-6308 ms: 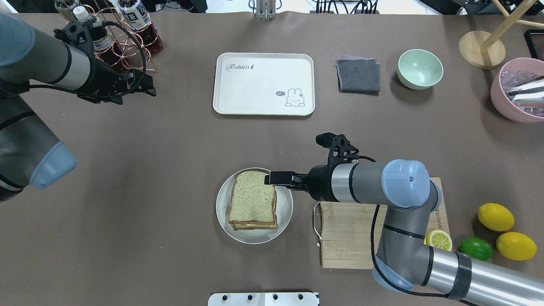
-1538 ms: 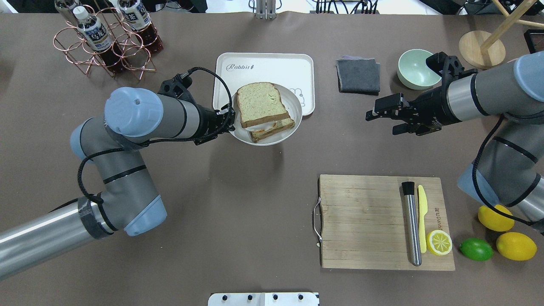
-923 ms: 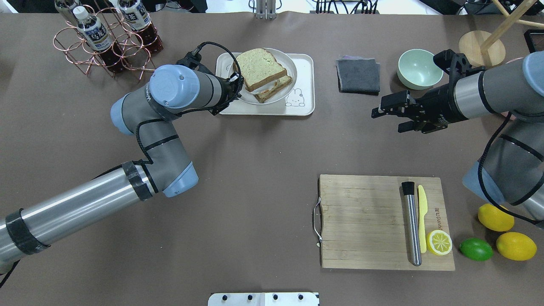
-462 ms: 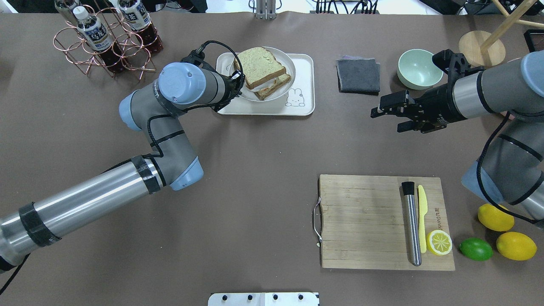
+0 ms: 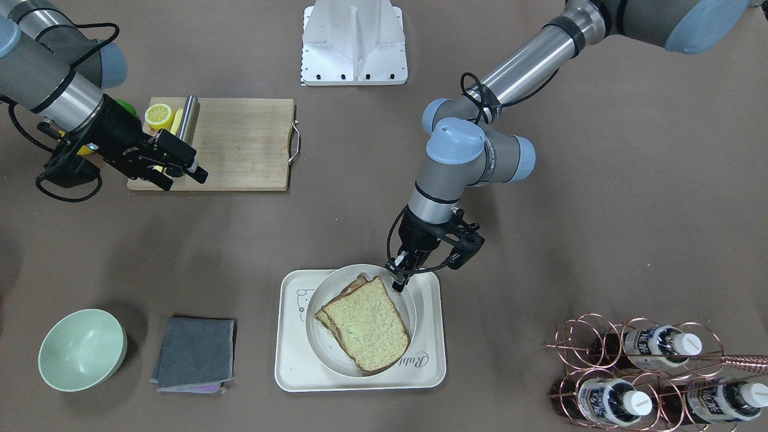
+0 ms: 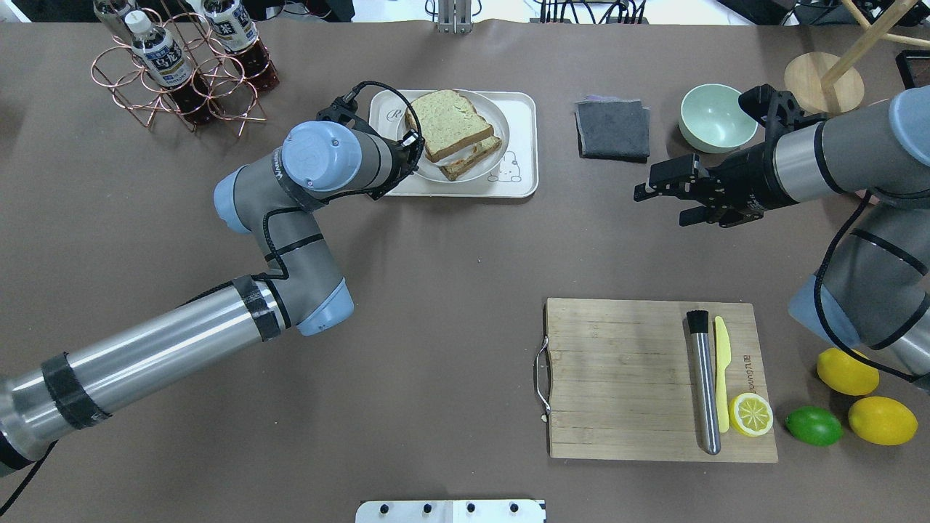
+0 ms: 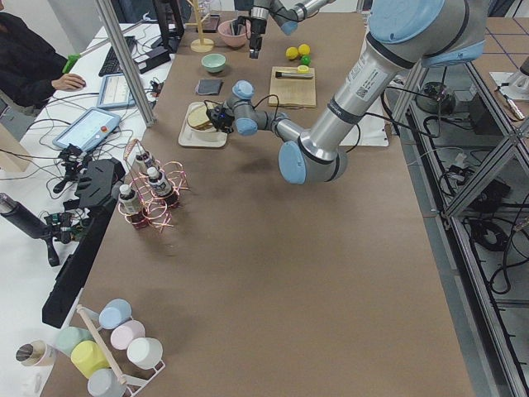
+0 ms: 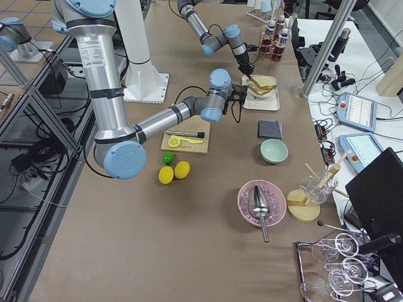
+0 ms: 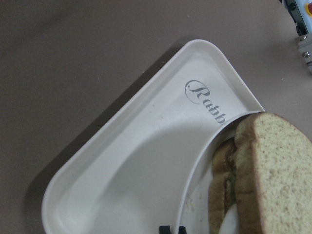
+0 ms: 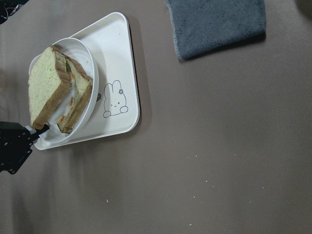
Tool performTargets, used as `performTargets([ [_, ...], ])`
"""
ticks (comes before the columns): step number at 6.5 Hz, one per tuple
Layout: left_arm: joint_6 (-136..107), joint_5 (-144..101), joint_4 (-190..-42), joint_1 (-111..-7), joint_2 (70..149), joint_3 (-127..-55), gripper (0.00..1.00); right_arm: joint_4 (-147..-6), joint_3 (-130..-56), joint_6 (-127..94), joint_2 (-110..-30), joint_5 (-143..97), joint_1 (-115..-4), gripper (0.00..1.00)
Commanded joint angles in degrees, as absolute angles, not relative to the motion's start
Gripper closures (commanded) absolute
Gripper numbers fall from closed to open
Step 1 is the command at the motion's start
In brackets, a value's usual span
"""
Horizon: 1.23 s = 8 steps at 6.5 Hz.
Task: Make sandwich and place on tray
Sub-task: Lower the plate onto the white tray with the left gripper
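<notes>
The sandwich (image 6: 450, 131), two speckled tan slices with white egg and orange yolk (image 10: 68, 105) between them, lies on a round white plate (image 6: 488, 116). My left gripper (image 6: 412, 145) is shut on the plate's rim and holds it tilted, low over the cream tray (image 6: 519, 185). The front-facing view shows the same: gripper (image 5: 397, 282), sandwich (image 5: 366, 324), plate (image 5: 318, 342), tray (image 5: 288, 372). The left wrist view shows the tray (image 9: 122, 161) with its lettering, the plate rim (image 9: 195, 180) and the bread (image 9: 273, 170). My right gripper (image 6: 660, 207) is open and empty, hovering to the right of the tray.
A grey cloth (image 6: 612, 129) and a green bowl (image 6: 718, 118) lie right of the tray. A wire bottle rack (image 6: 182, 69) stands at its left. The wooden cutting board (image 6: 617, 378) at front right holds a steel rod, a yellow knife and a lemon half; lemons and a lime lie beside it.
My left arm has carried the plate with the sandwich from the table's front centre over the tray and settled it lower there. My right gripper has left the plate, withdrawn right and holds still.
</notes>
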<state>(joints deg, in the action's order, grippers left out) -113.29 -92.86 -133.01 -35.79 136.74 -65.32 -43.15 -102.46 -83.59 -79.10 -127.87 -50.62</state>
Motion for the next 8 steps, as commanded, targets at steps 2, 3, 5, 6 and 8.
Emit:
performTargets([
  [2, -113.29, -91.49, -134.03, -35.59, 138.52, -62.14, 1.0, -43.15, -102.57, -83.58, -79.19, -127.97, -50.63, 0.0],
  [3, -112.77, -91.49, -134.03, -35.6, 138.08, -62.14, 0.48, -43.15, -102.39, -83.58, -79.1, -127.97, -50.63, 0.0],
  [5, -107.33, -92.37, -134.12, -36.99, 137.2, -62.84, 0.23, -43.24, -102.31, -83.58, -78.75, -127.97, -50.62, 0.0],
  [6, -105.92, -95.77, -134.03, -38.74, 136.5, -64.49, 0.22, -43.24, -102.39, -83.58, -78.75, -128.06, -50.8, 0.0],
  [8, -104.07, -103.93, -133.42, -42.78, 130.19, -72.91, 0.22, -43.59, -102.65, -83.58, -78.75, -128.58, -51.76, 0.0],
])
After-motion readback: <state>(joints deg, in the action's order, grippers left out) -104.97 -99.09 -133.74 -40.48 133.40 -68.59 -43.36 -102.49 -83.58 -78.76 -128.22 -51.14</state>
